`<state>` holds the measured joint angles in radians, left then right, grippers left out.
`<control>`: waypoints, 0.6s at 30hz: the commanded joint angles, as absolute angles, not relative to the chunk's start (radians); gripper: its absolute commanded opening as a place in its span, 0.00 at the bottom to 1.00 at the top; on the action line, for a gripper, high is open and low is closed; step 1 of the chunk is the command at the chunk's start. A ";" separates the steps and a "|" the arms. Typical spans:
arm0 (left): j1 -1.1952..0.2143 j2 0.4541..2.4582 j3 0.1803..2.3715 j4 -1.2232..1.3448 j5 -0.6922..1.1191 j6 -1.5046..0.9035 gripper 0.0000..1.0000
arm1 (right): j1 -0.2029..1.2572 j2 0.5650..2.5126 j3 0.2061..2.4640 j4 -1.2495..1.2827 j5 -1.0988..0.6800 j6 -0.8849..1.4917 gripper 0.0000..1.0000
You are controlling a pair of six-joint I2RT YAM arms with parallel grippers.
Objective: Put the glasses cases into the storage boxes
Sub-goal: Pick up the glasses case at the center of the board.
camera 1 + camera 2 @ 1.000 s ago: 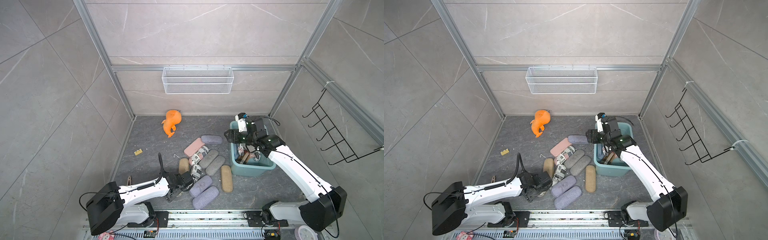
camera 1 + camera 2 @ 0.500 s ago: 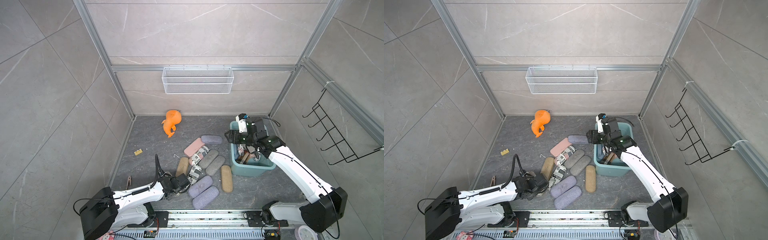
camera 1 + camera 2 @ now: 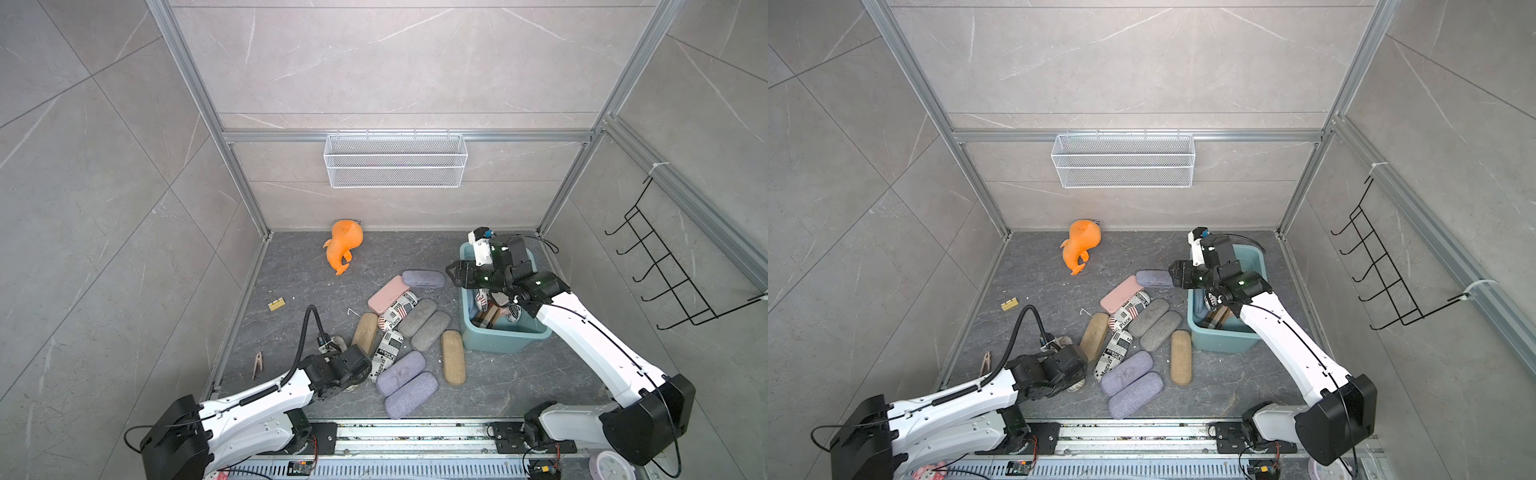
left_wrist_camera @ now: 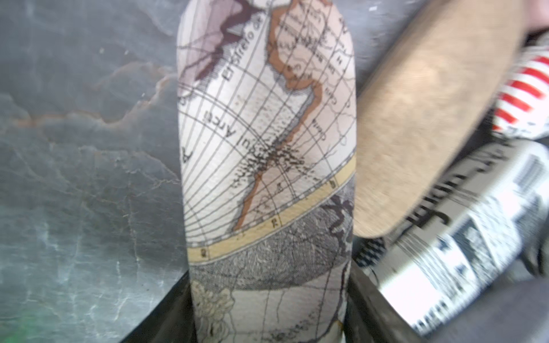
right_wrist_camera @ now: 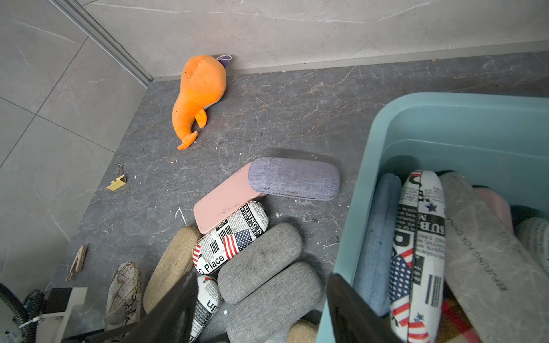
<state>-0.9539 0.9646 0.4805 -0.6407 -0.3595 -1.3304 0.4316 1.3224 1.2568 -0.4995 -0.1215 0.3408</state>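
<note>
The left pincer (image 4: 267, 303) grips the map-print case (image 4: 267, 133) near the counter's (image 3: 519, 386) front left edge, seemingly to lift it; the right pincer (image 5: 263, 308) hangs spread and empty over the teal tub's (image 5: 445, 107) rim by the right edge

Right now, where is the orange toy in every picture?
In a top view: the orange toy lies by the back wall.
In a top view: orange toy, same spot.
Left wrist: not in it.
Right wrist: the orange toy lies against the wall, past the pink case.
Shared by all: the tan case beside the map-print case.
</note>
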 commanded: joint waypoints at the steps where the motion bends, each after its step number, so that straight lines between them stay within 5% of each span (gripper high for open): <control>1: -0.971 0.890 0.538 -0.659 -0.387 -1.196 0.40 | 0.450 1.338 1.290 -0.483 -0.142 0.365 0.71; 11: -0.962 0.910 0.651 -0.335 -0.425 -0.745 0.38 | 0.561 1.389 1.304 -0.395 -0.151 0.463 0.67; 18: -0.756 1.012 0.688 -0.036 -0.060 -0.627 0.35 | 0.672 1.439 1.263 -0.252 -0.152 0.564 0.66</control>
